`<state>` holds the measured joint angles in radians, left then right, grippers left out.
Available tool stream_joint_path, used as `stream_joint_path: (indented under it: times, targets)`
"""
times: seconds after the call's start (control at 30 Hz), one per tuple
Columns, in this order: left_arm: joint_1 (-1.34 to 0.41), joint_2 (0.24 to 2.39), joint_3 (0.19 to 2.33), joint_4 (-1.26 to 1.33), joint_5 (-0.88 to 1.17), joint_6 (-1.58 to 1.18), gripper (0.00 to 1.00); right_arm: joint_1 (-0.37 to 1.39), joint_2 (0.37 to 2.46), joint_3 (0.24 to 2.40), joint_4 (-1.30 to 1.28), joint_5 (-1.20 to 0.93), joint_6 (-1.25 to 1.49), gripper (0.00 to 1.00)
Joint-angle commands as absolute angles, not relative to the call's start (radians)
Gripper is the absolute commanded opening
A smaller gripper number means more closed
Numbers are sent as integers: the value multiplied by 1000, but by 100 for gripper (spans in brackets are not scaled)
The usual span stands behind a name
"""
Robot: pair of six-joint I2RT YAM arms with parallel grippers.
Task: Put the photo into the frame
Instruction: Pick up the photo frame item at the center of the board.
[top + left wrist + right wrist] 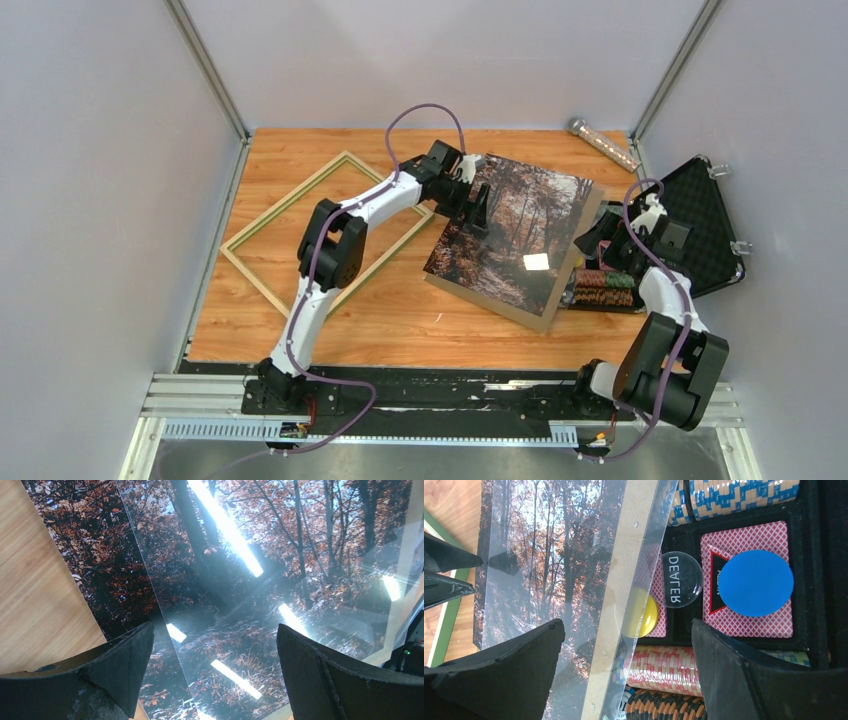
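Top view: frame (284, 201) flat on the left half of the table (400, 310). Photo (515, 235) lies picture-up on a brown board (497, 307) right of centre, near corner just beside the frame. Left gripper (480, 208) is over the photo's left edge; right gripper (594, 240) is at the board's right edge, by an open black case (705, 215). Left wrist: jaws wide apart, nothing held, glossy photo below. Right wrist: jaws spread, empty, over the board edge, a clear sheet (574, 555) and poker chips (664, 665).
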<state>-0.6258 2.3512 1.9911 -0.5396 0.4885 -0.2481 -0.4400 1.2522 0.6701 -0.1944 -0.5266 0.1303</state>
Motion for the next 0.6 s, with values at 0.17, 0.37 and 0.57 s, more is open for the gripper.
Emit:
stream_joint_path:
  times: [0.17, 0.37, 0.57]
  targets:
    - [-638, 2384, 2041, -525, 501, -247, 100, -445, 1283, 681, -144, -600, 137, 95]
    - [-644, 2387, 2033, -518, 521, -253, 100, -445, 1303, 684, -144, -614, 135, 94]
    - [-648, 2383, 2021, -503, 536, -258, 100, -445, 1314, 686, -144, -631, 133, 94]
